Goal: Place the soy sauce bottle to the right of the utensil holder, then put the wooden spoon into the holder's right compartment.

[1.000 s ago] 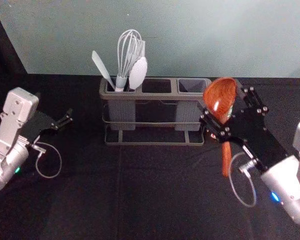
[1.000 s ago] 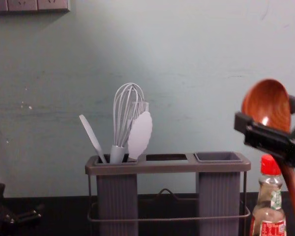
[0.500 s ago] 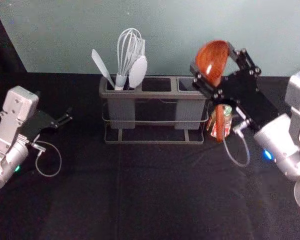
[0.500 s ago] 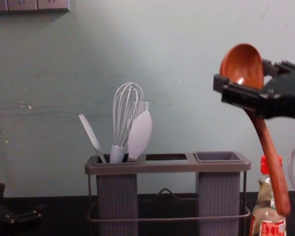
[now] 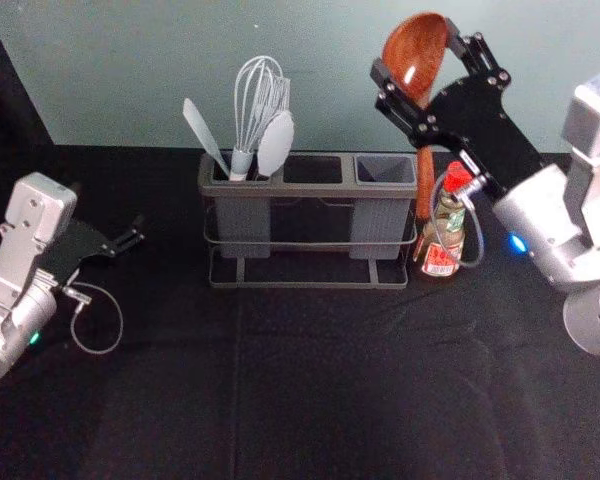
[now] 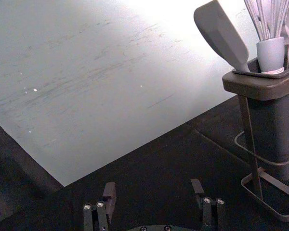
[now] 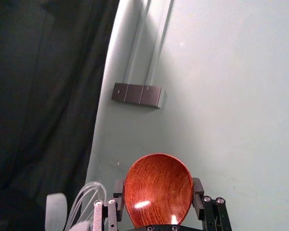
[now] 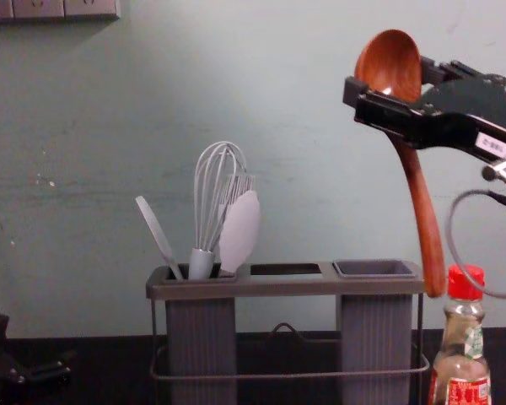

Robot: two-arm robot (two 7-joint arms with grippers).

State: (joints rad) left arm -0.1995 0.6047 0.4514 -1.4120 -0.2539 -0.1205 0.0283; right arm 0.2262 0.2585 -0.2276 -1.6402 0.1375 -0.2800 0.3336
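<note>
Wooden spoon [image 8: 392,59]: hanging in the air above the right end of the utensil holder [image 8: 287,287], its bowl uppermost, its handle slanting downward and a little to the right in the chest view. Right tool [image 5: 416,47]: holding the spoon by its bowl, reaching in from the right, high over the surface [image 5: 280,400]. In the right wrist view the fingers are closing on the bowl from either side, the hollow of it facing the camera. Handle's lower end: showing near the holder's right rim and the bottle's red cap; it is perhaps just brushing the rim, though the angle is leaving contact uncertain.

Soy sauce bottle [image 8: 462,354]: standing upright on the surface, just beside the holder on its right. A cable loop [image 5: 477,232] from the right arm is crossing in front of it in the head view.

Holder: standing before a pale wall [image 5: 160,80]. Its right compartment [image 5: 385,170] is sitting open at the top, the spoon being outside it. Left compartment is carrying a whisk [image 8: 211,194], a flat spatula [image 8: 158,232] leaning outward to the left, and a pale broad-headed utensil [image 8: 240,228].

Left tool [image 5: 107,207]: idling low at the left, well apart from the holder, its fingers standing wide with nothing between them.
</note>
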